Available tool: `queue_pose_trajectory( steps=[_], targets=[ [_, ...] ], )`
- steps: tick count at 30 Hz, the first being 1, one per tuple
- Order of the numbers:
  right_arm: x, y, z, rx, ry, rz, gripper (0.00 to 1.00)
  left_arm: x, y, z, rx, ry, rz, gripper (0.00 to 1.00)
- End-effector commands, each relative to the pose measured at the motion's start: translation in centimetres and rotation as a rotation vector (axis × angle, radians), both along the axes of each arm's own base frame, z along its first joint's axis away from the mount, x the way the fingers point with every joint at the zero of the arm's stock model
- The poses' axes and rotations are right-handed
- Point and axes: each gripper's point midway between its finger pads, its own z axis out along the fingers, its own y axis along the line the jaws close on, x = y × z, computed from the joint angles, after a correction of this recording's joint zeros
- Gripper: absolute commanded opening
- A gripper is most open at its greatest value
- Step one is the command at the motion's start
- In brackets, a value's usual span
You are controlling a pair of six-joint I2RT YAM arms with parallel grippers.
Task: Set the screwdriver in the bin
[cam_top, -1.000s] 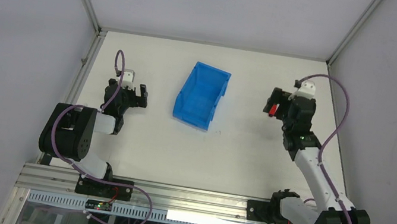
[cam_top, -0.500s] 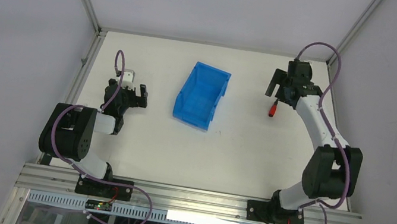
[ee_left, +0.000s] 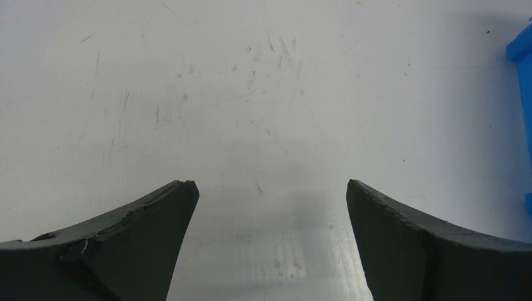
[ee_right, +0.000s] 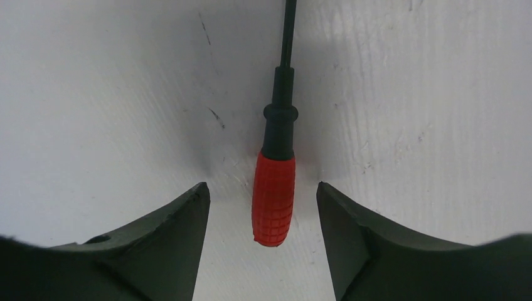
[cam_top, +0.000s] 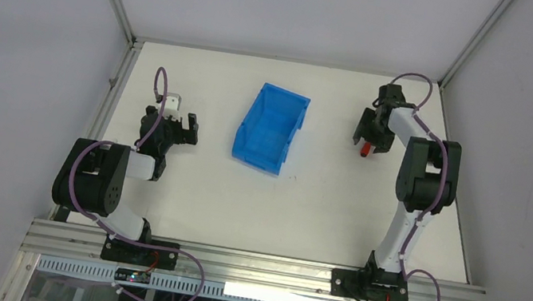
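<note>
Right jaws spread wide, flanking a small screwdriver [ee_right: 274, 200], gridded red handle, thin dark shaft, flat on the scuffed white table [ee_right: 94, 94]; left jaws gape too.

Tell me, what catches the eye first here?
The bright blue bin sits in the middle of the white table, the one big splash of colour. To its right, the right gripper hangs open over a small red-handled screwdriver lying flat, one finger on each side of the handle.

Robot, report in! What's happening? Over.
Left gripper open, empty. Right gripper open, fingers either side of screwdriver on table. Bin empty, nothing in the way.
</note>
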Motion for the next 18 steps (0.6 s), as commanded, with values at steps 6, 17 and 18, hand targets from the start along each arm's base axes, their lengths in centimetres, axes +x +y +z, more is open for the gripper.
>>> queue_pose_trajectory(
  steps=[6,17,18],
  targets=[
    [0.3,-1.4,-2.0,-0.05,0.042,-0.051,0.4,0.3,-0.6,1.7,-0.023,-0.056,-0.012,0.99],
    [-0.8,-1.3,6.8,-0.059,-0.001,-0.023,0.0,0.3,-0.7,1.7,-0.023,-0.057,-0.014,0.99],
    [-1.1,-1.0,7.9,-0.051,-0.013,-0.01,0.0,0.3,-0.7,1.7,-0.023,-0.056,-0.015,0.99]
  ],
)
